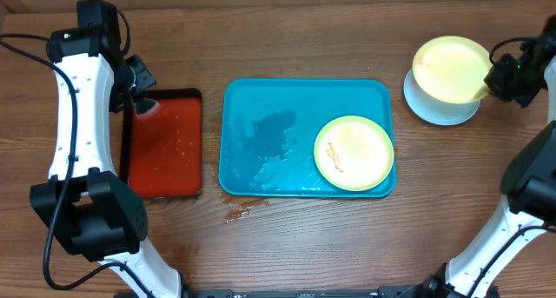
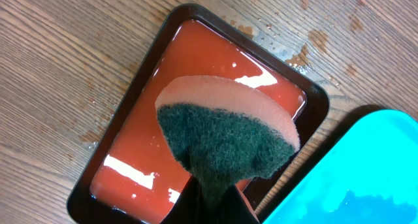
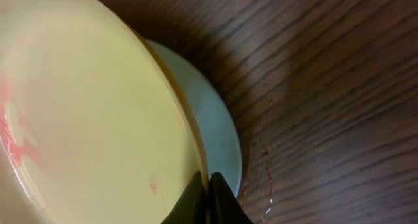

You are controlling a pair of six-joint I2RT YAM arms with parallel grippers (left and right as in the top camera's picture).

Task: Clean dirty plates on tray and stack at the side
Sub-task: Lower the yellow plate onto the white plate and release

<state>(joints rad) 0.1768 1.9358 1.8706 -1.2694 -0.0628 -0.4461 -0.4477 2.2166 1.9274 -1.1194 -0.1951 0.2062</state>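
Observation:
The turquoise tray (image 1: 261, 133) lies mid-table, wet, with one yellow-green plate (image 1: 354, 153) with faint orange smears at its right end. My right gripper (image 1: 492, 79) is shut on the rim of a second yellow-green plate (image 1: 450, 68), held tilted just above the pale blue-white plate (image 1: 443, 112) on the table at the right. In the right wrist view my fingers (image 3: 209, 196) pinch the yellow plate's (image 3: 85, 119) edge, the pale plate (image 3: 212, 126) beneath. My left gripper (image 2: 212, 201) is shut on a green-and-pink sponge (image 2: 225, 136) over the red tray (image 2: 130, 165).
The red tray with black rim (image 1: 165, 146) sits left of the turquoise tray and holds liquid. Orange-brown spatters (image 1: 239, 213) mark the wood in front of the turquoise tray. The turquoise tray's corner (image 2: 353, 178) shows in the left wrist view.

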